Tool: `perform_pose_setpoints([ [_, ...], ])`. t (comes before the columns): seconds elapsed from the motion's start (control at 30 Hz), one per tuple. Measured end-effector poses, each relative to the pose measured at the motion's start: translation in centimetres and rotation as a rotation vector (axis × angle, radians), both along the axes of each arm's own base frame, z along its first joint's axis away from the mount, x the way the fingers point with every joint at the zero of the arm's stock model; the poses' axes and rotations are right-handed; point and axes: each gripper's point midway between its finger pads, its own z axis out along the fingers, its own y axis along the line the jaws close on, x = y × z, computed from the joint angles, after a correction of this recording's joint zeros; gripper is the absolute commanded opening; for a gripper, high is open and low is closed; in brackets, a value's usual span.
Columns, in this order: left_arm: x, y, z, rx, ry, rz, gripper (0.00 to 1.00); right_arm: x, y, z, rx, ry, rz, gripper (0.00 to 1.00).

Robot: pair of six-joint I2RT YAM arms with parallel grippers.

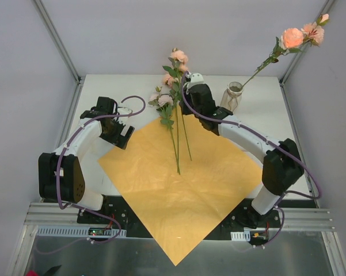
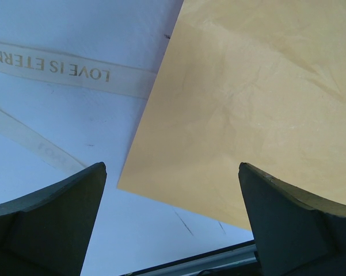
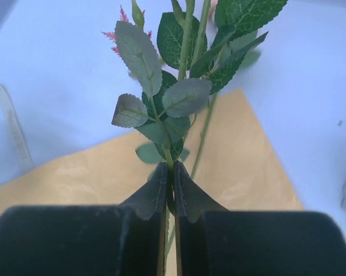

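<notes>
A square sheet of yellow-orange wrapping paper point(image 1: 181, 184) lies like a diamond on the white table. Pink artificial flowers point(image 1: 165, 100) with long green stems rest across its far corner. My right gripper point(image 1: 184, 95) is shut on one leafy stem point(image 3: 171, 154), just below its leaves point(image 3: 161, 98); a second stem point(image 3: 201, 138) lies beside it on the paper point(image 3: 75, 178). My left gripper point(image 1: 121, 139) hangs open above the paper's left corner point(image 2: 126, 185) with nothing between its fingers point(image 2: 52, 224).
A glass vase point(image 1: 234, 95) stands at the back right, right of the right gripper, with one pink flower point(image 1: 292, 38) leaning far out to the upper right. A cream ribbon point(image 2: 75, 69) printed "LOVE IS ETERNAL" lies on the table left of the paper.
</notes>
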Motion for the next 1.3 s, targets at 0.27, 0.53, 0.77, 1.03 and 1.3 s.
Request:
perform_pose_setpoints([
  [0.27, 0.0, 0.0, 0.0, 0.000, -0.002, 0.000, 0.99, 3.7, -3.6, 16.7, 0.079, -0.553, -0.007, 0.01],
  [0.53, 0.1, 0.4, 0.0, 0.000, -0.002, 0.010, 0.99, 5.8, -11.0, 30.2, 0.024, -1.039, -0.176, 0.01],
  [0.77, 0.1, 0.4, -0.1, 0.004, 0.000, 0.003, 0.99, 5.6, -15.6, 34.8, -0.036, -1.224, -0.306, 0.01],
  [1.03, 0.2, 0.7, -0.2, 0.008, 0.001, 0.002, 0.99, 6.8, -19.0, 33.6, -0.085, -1.233, -0.394, 0.01],
  [1.3, 0.4, 0.6, 0.0, 0.008, -0.006, 0.001, 0.99, 8.6, -19.9, 27.0, -0.147, -1.113, -0.412, 0.01],
])
